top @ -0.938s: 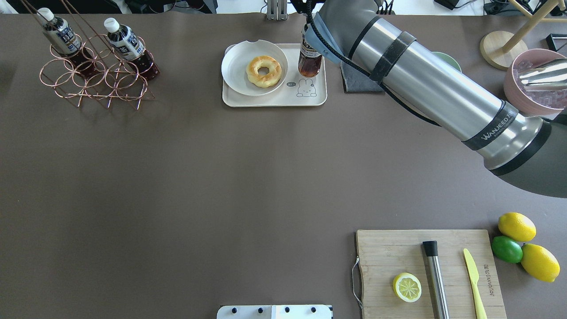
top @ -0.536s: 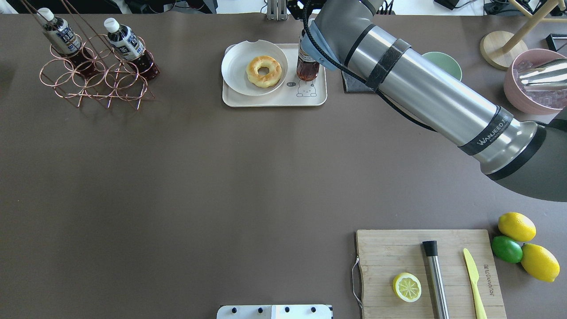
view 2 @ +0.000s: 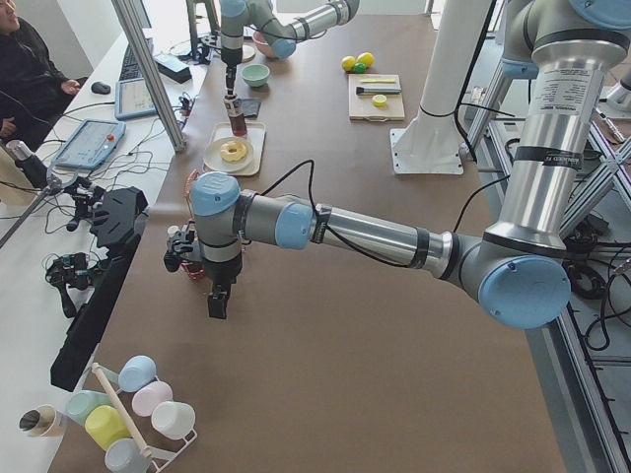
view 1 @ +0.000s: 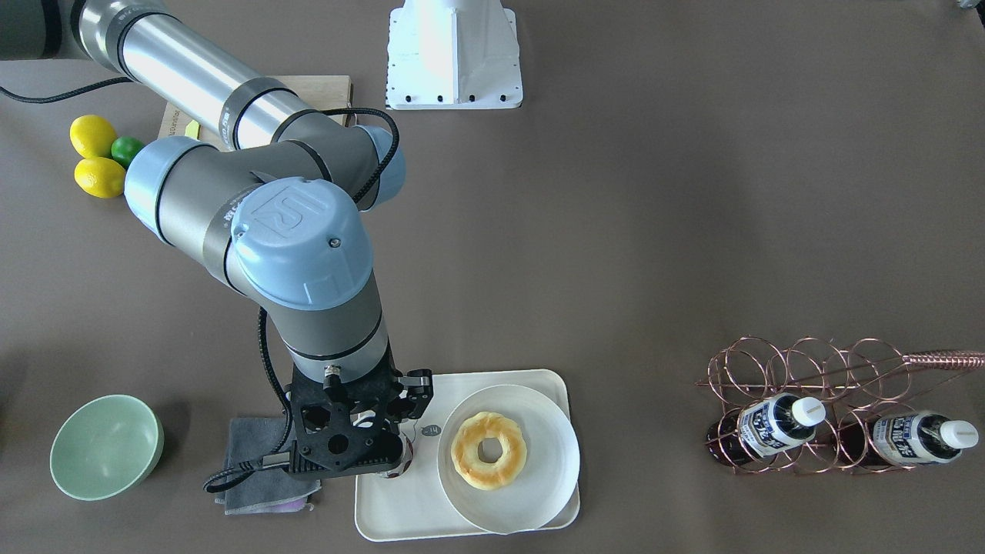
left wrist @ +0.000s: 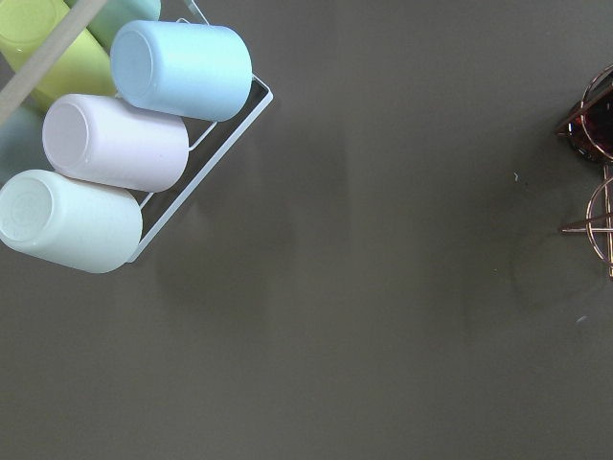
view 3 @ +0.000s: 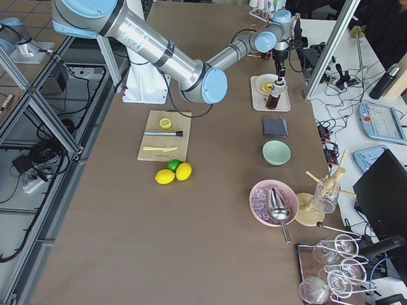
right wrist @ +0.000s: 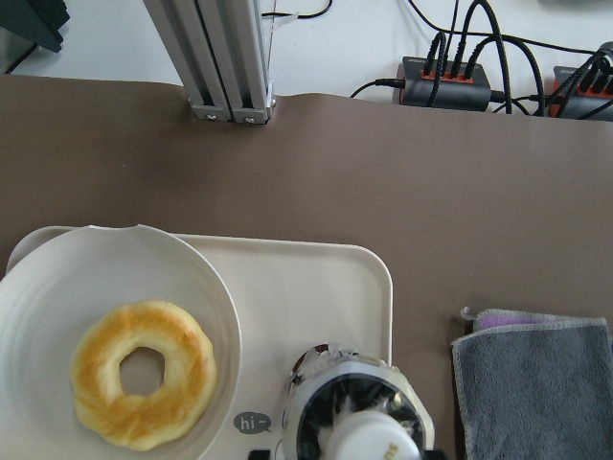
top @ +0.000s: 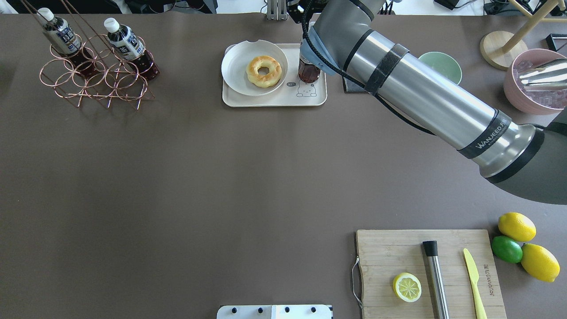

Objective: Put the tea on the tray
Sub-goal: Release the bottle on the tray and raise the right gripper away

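Right claw (view 1: pixel 381 450) releases the tea (top: pixel 308 73) upright on the tray (top: pixel 274 99); left claw (view 2: pixel 216 307): cannot tell.

From my remote desk I read "WANJEED" in white on the black band (top: pixel 489 135) wrapped round the right arm (top: pixel 421 97), well right of the tray (top: pixel 266 101). A grey "hi~" bubble (right wrist: pixel 253 422) is printed on the tray beside the rabbit drawing (top: pixel 306 88). The blue joint cap (view 1: pixel 296 242) above the tray carries an embossed "UR". Print on the tea (right wrist: pixel 356 402), the racked bottles (top: pixel 126 42) left of the tray and the cutting board (top: pixel 398 248) defeats me.
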`<state>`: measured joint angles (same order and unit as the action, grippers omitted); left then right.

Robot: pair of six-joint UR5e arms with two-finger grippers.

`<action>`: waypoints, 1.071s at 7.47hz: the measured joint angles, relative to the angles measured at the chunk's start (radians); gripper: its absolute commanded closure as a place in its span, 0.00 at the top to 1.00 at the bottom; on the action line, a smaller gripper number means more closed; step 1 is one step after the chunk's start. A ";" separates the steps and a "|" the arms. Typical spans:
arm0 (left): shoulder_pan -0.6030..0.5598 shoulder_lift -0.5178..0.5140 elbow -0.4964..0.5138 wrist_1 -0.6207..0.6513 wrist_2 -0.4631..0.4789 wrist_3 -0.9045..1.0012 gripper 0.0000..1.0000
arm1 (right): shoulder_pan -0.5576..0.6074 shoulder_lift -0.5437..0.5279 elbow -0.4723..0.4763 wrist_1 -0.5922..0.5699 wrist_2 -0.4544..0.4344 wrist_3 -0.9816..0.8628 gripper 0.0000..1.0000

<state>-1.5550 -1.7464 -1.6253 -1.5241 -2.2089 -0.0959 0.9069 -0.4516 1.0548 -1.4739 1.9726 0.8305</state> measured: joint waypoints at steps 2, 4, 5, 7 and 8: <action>0.000 -0.021 0.021 0.000 0.000 0.000 0.98 | 0.009 0.003 0.026 -0.005 0.000 0.006 1.00; 0.000 -0.039 0.039 0.000 0.000 0.001 0.98 | 0.035 0.000 0.152 -0.113 0.039 0.011 1.00; 0.000 -0.040 0.039 -0.001 -0.001 -0.001 0.98 | 0.040 -0.010 0.264 -0.238 0.046 0.011 1.00; 0.000 -0.041 0.039 -0.001 0.000 -0.004 0.98 | 0.072 -0.125 0.533 -0.483 0.045 -0.006 1.00; -0.001 -0.039 0.039 0.000 -0.001 -0.004 0.98 | 0.115 -0.238 0.633 -0.545 0.044 -0.081 1.00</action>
<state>-1.5555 -1.7856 -1.5863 -1.5240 -2.2097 -0.1002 1.0219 -0.6897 1.6877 -2.0187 2.0163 0.7499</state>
